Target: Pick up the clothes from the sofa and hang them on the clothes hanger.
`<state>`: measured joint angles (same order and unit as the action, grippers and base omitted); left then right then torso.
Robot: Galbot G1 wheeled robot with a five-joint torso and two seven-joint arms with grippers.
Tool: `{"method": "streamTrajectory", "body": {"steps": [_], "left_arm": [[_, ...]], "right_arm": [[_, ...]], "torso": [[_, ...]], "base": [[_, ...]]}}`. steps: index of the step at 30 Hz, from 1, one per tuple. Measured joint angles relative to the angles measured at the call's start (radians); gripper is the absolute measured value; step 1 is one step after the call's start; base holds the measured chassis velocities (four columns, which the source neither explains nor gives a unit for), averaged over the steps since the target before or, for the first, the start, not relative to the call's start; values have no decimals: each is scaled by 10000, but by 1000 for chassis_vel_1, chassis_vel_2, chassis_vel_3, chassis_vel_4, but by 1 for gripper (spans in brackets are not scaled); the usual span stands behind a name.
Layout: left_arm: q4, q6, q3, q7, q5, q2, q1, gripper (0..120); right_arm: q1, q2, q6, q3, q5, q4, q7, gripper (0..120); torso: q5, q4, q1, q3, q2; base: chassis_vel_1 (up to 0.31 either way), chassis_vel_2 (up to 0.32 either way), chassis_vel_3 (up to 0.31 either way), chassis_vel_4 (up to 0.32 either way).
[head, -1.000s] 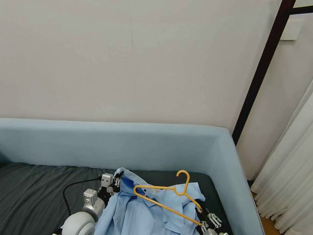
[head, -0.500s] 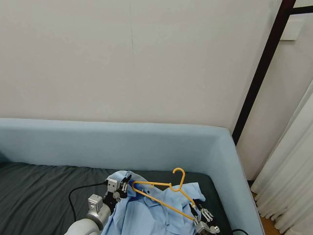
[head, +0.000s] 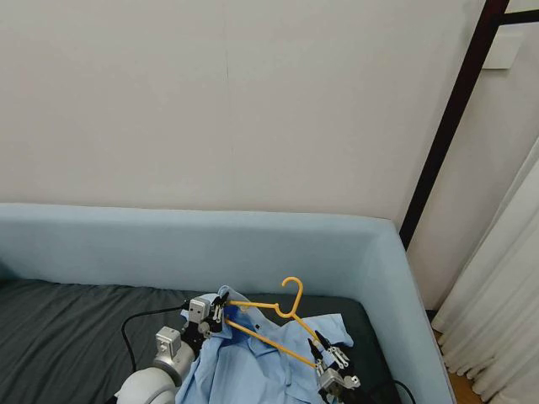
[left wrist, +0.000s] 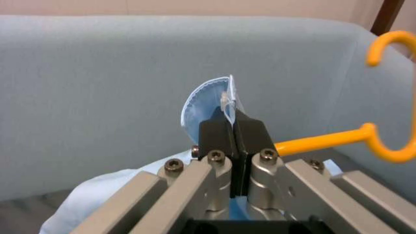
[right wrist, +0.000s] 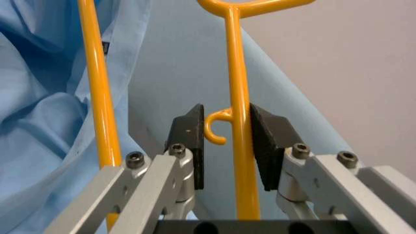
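Holding, left gripper (head: 216, 313): my jaws are pressed together on the collar of the light blue shirt (head: 253, 370)
Right gripper (head: 330, 360): my jaws stand apart astride a bar of the yellow hanger (head: 268, 338); the bar lies against one pad, with its small hook against the other (the hanger is clamped)
Shirt: bunched on the dark seat (head: 59, 337) of the pale blue sofa (head: 253, 248), between my grippers
Hanger: tilted over the shirt, hook upward; its lower end is at my right gripper
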<state>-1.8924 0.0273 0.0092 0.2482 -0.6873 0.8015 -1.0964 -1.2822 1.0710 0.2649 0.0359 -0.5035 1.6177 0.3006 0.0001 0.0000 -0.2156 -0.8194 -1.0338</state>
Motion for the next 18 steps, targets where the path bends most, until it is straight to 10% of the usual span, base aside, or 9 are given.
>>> {"method": "streamTrajectory", "body": {"steps": [18], "left_arm": [[-1145, 146, -34, 78, 626, -258, -317, 0]], "right_arm": [[1482, 232, -513, -686, 365, -1138, 80, 22]], "torso": [[1, 0, 0, 0, 0]], "base": [[0, 0, 0, 0]]}}
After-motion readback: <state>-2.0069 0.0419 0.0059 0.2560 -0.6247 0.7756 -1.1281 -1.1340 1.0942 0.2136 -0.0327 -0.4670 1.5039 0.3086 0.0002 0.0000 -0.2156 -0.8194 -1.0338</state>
